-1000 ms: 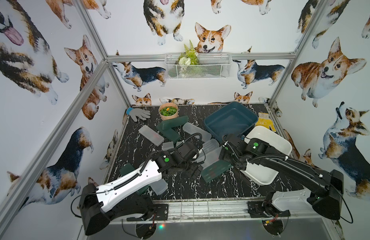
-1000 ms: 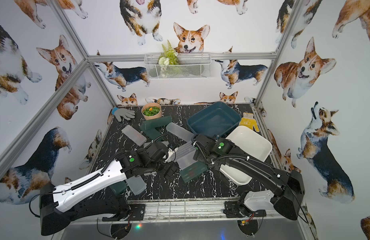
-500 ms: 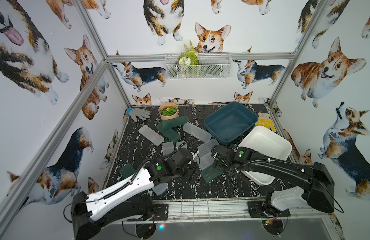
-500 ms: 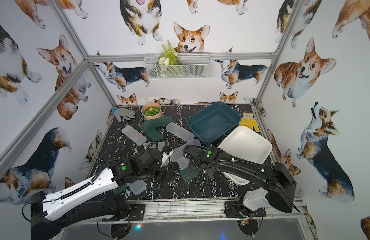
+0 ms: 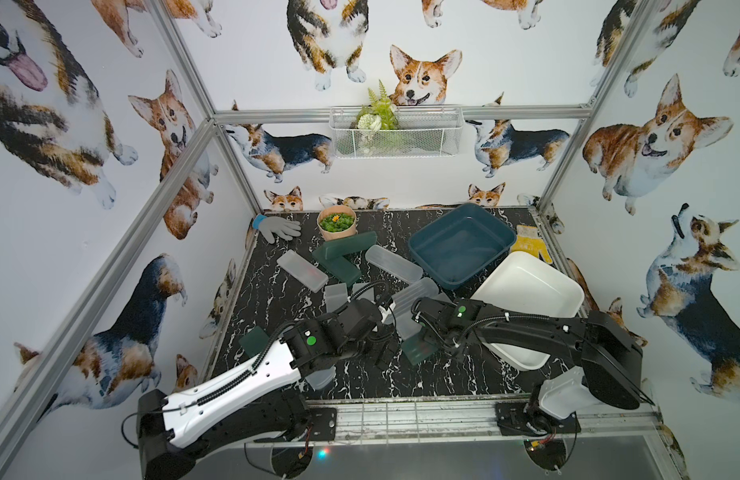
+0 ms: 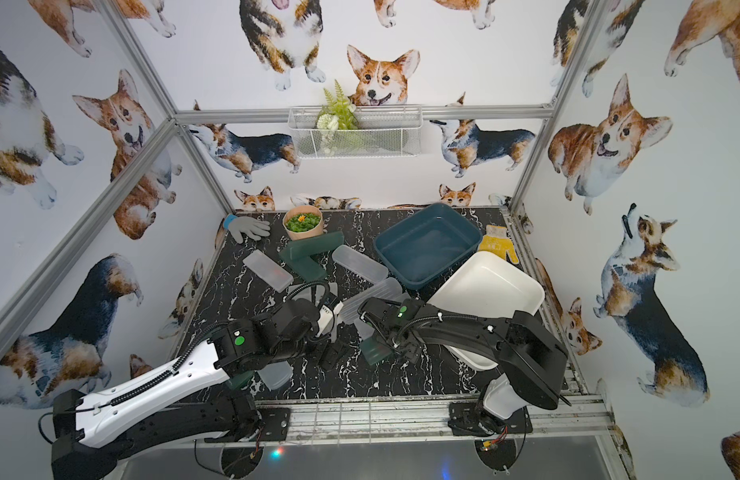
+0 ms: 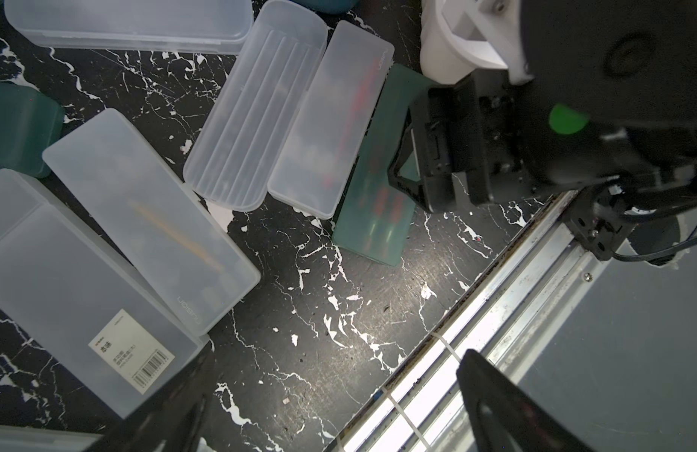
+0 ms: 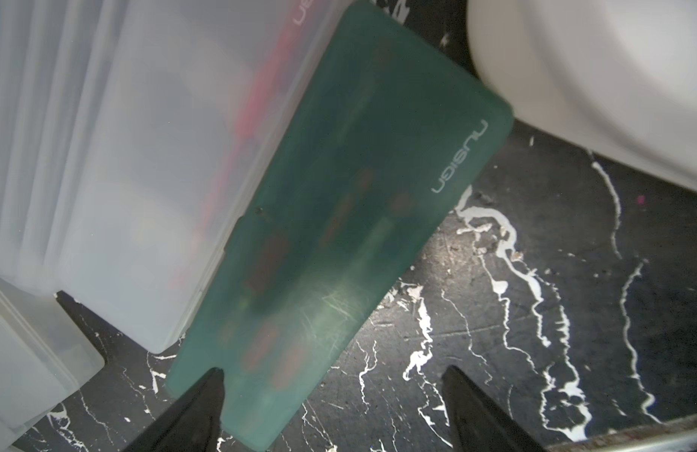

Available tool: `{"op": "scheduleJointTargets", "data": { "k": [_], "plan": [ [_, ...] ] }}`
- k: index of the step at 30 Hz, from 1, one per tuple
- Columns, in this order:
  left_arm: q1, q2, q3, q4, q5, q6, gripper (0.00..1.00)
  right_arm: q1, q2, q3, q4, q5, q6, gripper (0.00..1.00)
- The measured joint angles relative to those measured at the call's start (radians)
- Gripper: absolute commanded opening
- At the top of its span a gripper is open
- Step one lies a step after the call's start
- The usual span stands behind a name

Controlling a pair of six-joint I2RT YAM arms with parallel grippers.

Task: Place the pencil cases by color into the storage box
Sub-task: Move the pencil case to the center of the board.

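Observation:
Pencil cases lie scattered on the black marble table. A green pencil case (image 5: 418, 351) (image 8: 339, 235) lies flat at the front middle, against a frosted one (image 8: 143, 195). My right gripper (image 5: 441, 343) (image 8: 333, 373) hangs open over its near end, one finger over the case's corner and the other over bare table. My left gripper (image 5: 385, 353) (image 7: 337, 358) is open above bare table, close to the left of that green case (image 7: 378, 203). More frosted cases (image 7: 151, 219) (image 7: 257, 101) lie beside it. The dark teal storage box (image 5: 459, 245) and the white one (image 5: 526, 299) stand at the right.
Two green cases (image 5: 349, 245) and frosted ones (image 5: 302, 270) (image 5: 393, 262) lie further back. A grey glove (image 5: 279, 227) and a peach plant pot (image 5: 337, 222) sit at the back left, a yellow glove (image 5: 530, 247) at the back right. A metal rail (image 5: 401, 411) borders the front.
My left gripper has hardly moved. The right one has come down over the near end of the green case. The cases have hardly shifted.

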Motion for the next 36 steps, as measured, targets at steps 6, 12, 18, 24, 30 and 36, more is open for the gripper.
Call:
{"op": "scheduleJointTargets", "data": {
  "k": [6, 12, 18, 24, 30, 36],
  "plan": [
    [-0.006, -0.019, -0.002, -0.001, -0.004, -0.005, 0.98, -0.022, 0.011, -0.026, 0.033, -0.002, 0.017, 0.89],
    [-0.010, -0.021, -0.006, -0.005, -0.004, -0.004, 0.98, -0.051, 0.015, -0.032, 0.047, -0.005, 0.019, 0.89],
    [-0.016, -0.015, -0.006, -0.005, -0.004, 0.005, 0.98, -0.081, 0.039, -0.026, 0.066, -0.005, 0.019, 0.89],
    [-0.019, 0.007, -0.006, -0.004, -0.003, 0.023, 0.98, -0.100, 0.067, -0.008, 0.076, -0.013, 0.016, 0.90],
    [-0.019, 0.032, 0.008, -0.005, 0.001, 0.042, 0.98, -0.115, 0.086, -0.003, 0.083, -0.027, 0.016, 0.90],
    [-0.020, 0.044, 0.022, -0.003, 0.015, 0.055, 0.98, -0.129, 0.110, 0.008, 0.108, -0.029, 0.013, 0.91]
  ]
}}
